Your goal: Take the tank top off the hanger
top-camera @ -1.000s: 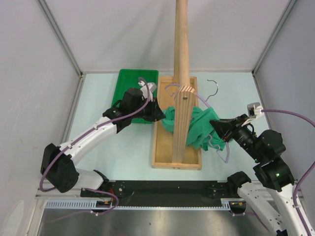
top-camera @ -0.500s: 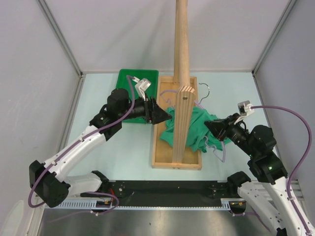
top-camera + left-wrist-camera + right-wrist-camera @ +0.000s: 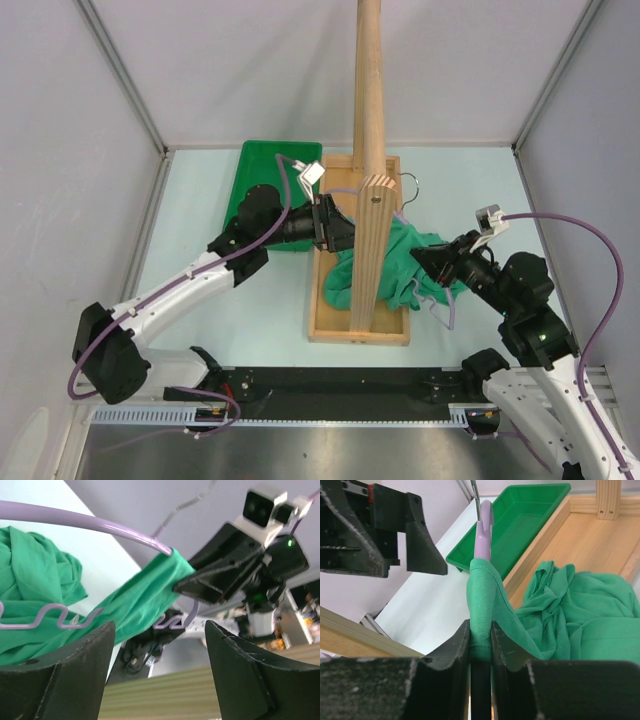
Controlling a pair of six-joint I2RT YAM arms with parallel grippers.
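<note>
The teal-green tank top (image 3: 392,262) lies crumpled on the wooden base beside the pole, still threaded on the lavender hanger (image 3: 404,217). My right gripper (image 3: 428,260) is shut on a strap of the tank top (image 3: 481,615) where it wraps the hanger's arm (image 3: 483,527). My left gripper (image 3: 340,230) is open and empty, just left of the pole. In the left wrist view the hanger's arm (image 3: 100,524) and the stretched strap (image 3: 135,605) lie ahead of its wide-apart jaws (image 3: 157,675), not between them.
A tall wooden pole stand (image 3: 368,110) rises from a wooden base tray (image 3: 360,327) at mid-table and hides part of the tank top. A bright green plastic tray (image 3: 268,165) sits left of it, behind my left arm. Grey walls enclose the table.
My left gripper has moved right, closer to the pole and the hanger. My right gripper has pulled the strap and hanger a little to the left; the hook has shifted left.
</note>
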